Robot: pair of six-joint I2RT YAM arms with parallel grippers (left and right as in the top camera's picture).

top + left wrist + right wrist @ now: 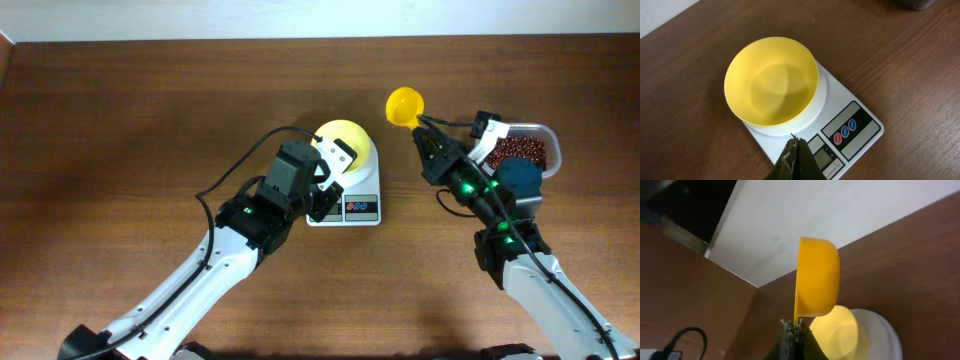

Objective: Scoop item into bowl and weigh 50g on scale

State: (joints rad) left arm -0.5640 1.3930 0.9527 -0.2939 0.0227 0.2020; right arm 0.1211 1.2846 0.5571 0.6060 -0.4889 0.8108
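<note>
The left pincer [794, 145], fully closed and empty, hovers over the front edge of the scale [840, 97], which carries the empty bowl [771, 82]. The right pincer [792, 327] clamps the handle of the scoop [817, 277], which appears empty. Probable step: loading. The next move calls for dipping the scoop into the beans [522, 150] in the tub [551, 135].

A dark brown wooden table [110, 120] fills the overhead view. A plain white wall [850, 210] runs along its far edge
</note>
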